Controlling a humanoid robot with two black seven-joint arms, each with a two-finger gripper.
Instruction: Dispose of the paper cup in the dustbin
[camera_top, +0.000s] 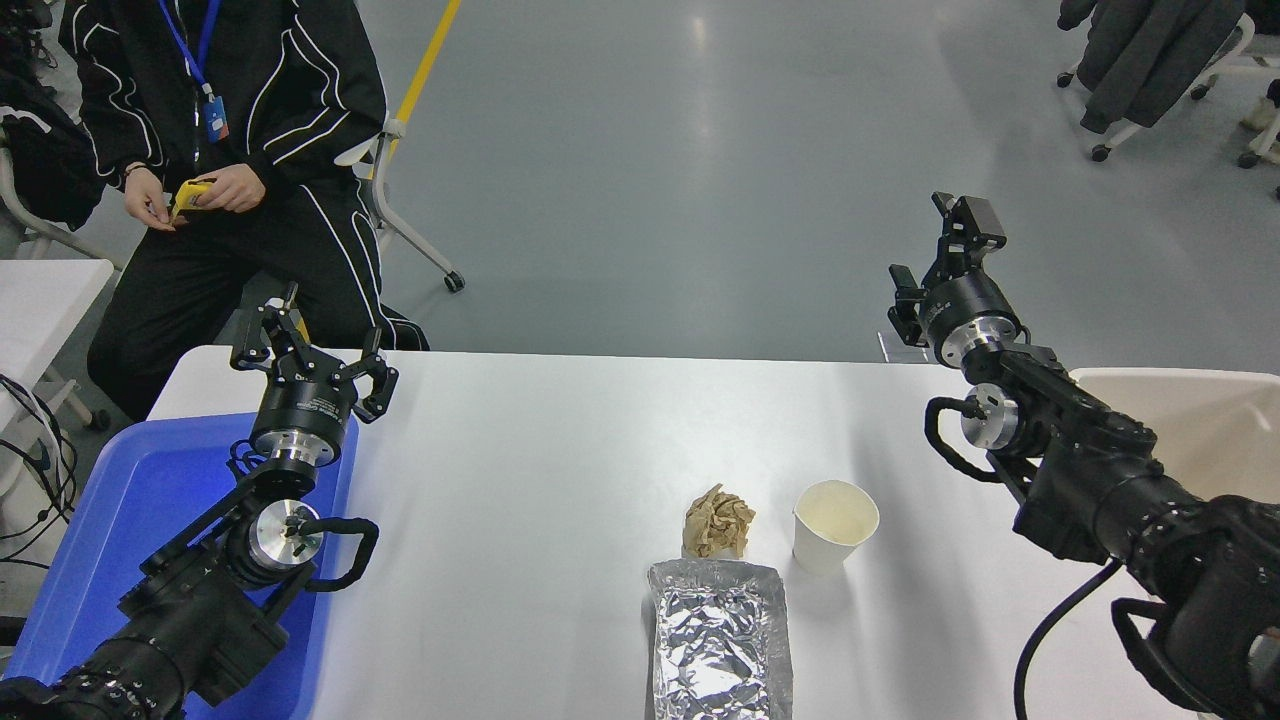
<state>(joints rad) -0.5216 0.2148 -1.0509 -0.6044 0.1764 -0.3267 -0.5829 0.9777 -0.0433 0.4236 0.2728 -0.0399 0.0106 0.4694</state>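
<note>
The paper cup (834, 524) stands upright on the white table (520, 460), right of centre near the front, with its cream inside showing. The dustbin (1205, 402) shows as a beige bin with a pale rim at the table's right edge, partly hidden by my right arm. My right gripper (932, 256) is open and empty, raised beyond the table's far edge, well behind and to the right of the cup. My left gripper (316, 352) is open and empty, parked at the lower left above the blue tray's far corner.
A crumpled brown paper ball (718, 522) lies just left of the cup. A foil-wrapped packet (720, 640) lies in front of it. A blue tray (110, 530) sits at the left. A person (230, 150) sits beyond the table's far left corner.
</note>
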